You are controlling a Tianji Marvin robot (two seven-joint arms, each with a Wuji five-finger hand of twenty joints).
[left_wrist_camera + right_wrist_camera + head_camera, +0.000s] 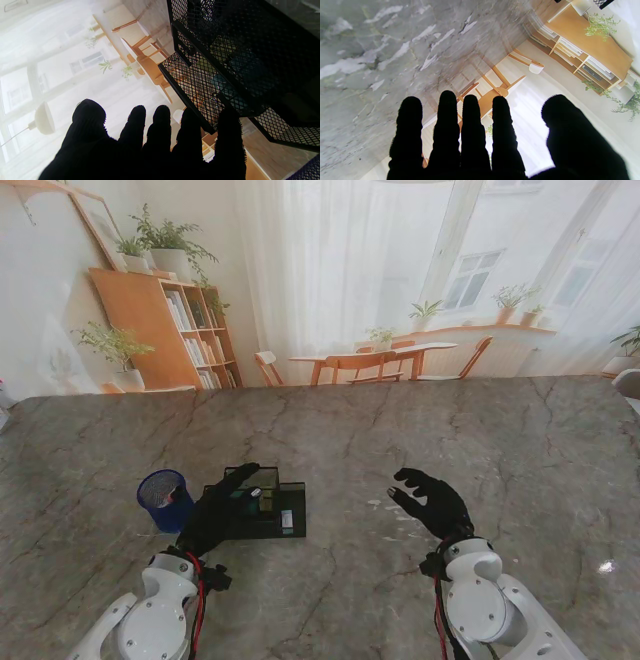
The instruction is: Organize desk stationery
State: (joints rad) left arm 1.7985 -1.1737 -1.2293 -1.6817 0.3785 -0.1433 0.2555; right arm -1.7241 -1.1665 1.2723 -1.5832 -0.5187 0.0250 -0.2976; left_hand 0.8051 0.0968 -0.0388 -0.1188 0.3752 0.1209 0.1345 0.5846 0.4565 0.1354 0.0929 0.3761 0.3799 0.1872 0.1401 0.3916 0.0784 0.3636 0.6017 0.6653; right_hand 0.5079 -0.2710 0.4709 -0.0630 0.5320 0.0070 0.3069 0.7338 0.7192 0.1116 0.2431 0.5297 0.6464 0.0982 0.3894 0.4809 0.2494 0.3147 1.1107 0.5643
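Observation:
A black mesh desk organizer (268, 502) stands on the marble table, left of centre, with a small white item (287, 521) in its front tray. The left wrist view shows its mesh walls (225, 62) close up, with dim coloured shapes inside. My left hand (218, 508) reaches along the organizer's left side, fingers (160, 130) stretched out and holding nothing. A blue mesh pen cup (165, 499) stands just left of that hand. Over bare table to the right, my right hand (432, 500) hovers open with straight fingers (447, 120).
The grey marble table top (480, 440) runs wide toward the far edge. A tiny pale speck (373, 502) by my right fingers is the tip of my right thumb. A corner of the blue cup (308, 170) shows in the left wrist view.

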